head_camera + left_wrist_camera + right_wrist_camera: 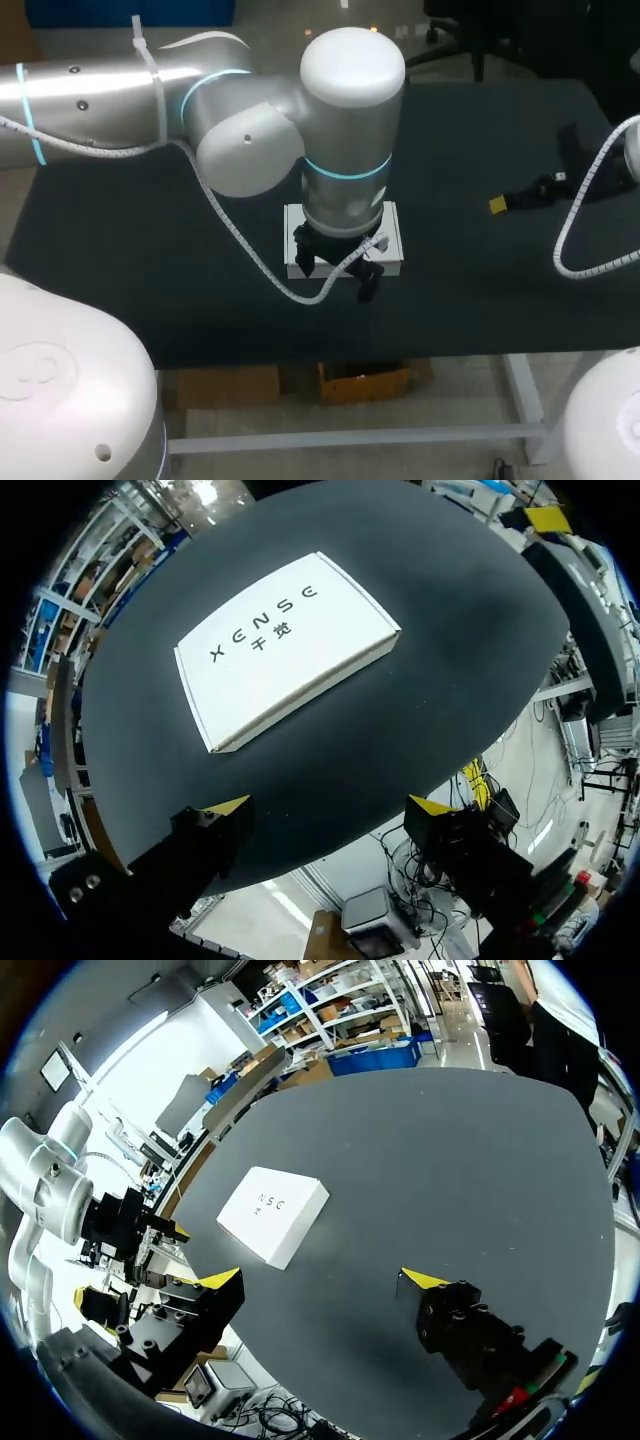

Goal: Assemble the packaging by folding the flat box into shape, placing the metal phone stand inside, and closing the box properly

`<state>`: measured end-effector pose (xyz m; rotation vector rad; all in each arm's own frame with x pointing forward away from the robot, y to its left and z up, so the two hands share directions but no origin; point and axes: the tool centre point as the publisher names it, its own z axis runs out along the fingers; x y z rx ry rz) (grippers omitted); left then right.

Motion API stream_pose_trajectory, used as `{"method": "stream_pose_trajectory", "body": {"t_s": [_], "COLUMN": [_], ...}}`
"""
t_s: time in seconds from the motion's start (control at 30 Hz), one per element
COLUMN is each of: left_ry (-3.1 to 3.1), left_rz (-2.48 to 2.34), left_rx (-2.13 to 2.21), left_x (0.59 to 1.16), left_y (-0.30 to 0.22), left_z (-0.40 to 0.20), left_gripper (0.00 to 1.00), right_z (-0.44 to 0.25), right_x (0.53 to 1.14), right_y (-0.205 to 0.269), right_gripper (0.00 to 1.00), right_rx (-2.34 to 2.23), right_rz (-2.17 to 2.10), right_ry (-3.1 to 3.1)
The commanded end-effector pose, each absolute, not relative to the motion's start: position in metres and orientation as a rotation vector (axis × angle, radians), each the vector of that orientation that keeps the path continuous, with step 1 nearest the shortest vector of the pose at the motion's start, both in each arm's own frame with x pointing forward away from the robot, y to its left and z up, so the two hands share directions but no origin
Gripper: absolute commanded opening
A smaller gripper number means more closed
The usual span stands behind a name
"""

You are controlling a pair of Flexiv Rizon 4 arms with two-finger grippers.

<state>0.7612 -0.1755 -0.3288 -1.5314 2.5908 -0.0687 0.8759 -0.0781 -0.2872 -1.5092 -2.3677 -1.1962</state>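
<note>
A white box (391, 240) lies flat and closed on the dark table, printed lid up. My left arm's wrist hangs right above it and hides most of it in the head view. In the left wrist view the box (285, 645) lies ahead of my left gripper (330, 805), which is open and holds nothing. My right gripper (322, 1278) is open too and empty, off to the right of the box (273, 1212); its yellow tip (497, 204) shows in the head view. I see no metal phone stand in any view.
The dark table cover (150, 260) reaches to the front edge (300, 362), which lies nearer to me than my left gripper's fingers (228, 806). A white coiled cable (300, 292) loops from the left arm down in front of the box.
</note>
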Motion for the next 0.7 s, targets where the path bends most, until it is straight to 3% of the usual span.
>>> {"method": "stream_pose_trajectory", "body": {"t_s": [0.03,0.7], "left_ry": [2.536,2.417], "left_rz": [-0.063,-0.083], "left_rx": [-1.64,-1.992], "left_x": [0.758,0.77], "left_y": [-0.182,-0.204], "left_z": [-0.338,-0.379], "left_gripper": [1.0,1.0], "right_z": [-0.293,-0.286], "right_x": [0.871,0.916], "right_y": [-0.082,-0.122], "right_gripper": [1.0,1.0], "right_rx": [-1.541,-1.193], "right_rz": [-1.323,-1.78], "right_ry": [-2.412,-2.665]}}
